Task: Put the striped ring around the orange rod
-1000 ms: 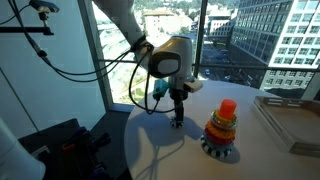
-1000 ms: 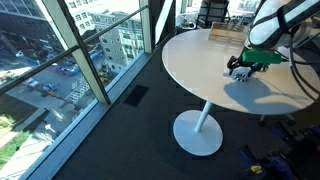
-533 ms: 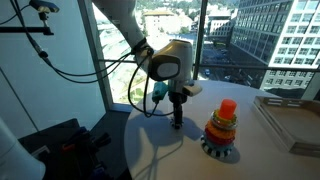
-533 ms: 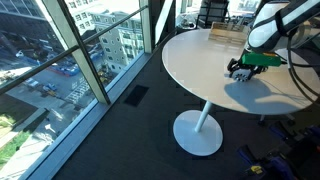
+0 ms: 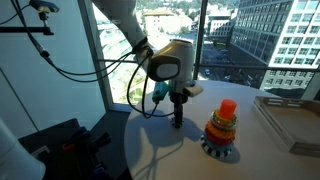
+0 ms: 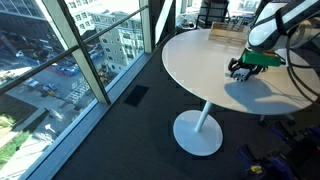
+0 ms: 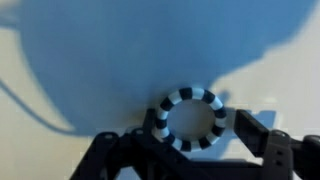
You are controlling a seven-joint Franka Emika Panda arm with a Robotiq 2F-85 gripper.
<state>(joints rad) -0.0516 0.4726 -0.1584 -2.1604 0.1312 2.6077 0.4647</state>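
The striped ring [image 7: 189,117] lies flat on the white table [image 7: 90,60] between the parted fingers of the lowered gripper [image 5: 178,122], not yet clamped, well apart from the orange rod [image 5: 227,107].

Round white table [image 6: 190,60] on a pedestal foot [image 6: 197,133], beside floor-to-ceiling windows [image 6: 90,45]; a tray [image 5: 292,122] lies near its edge.
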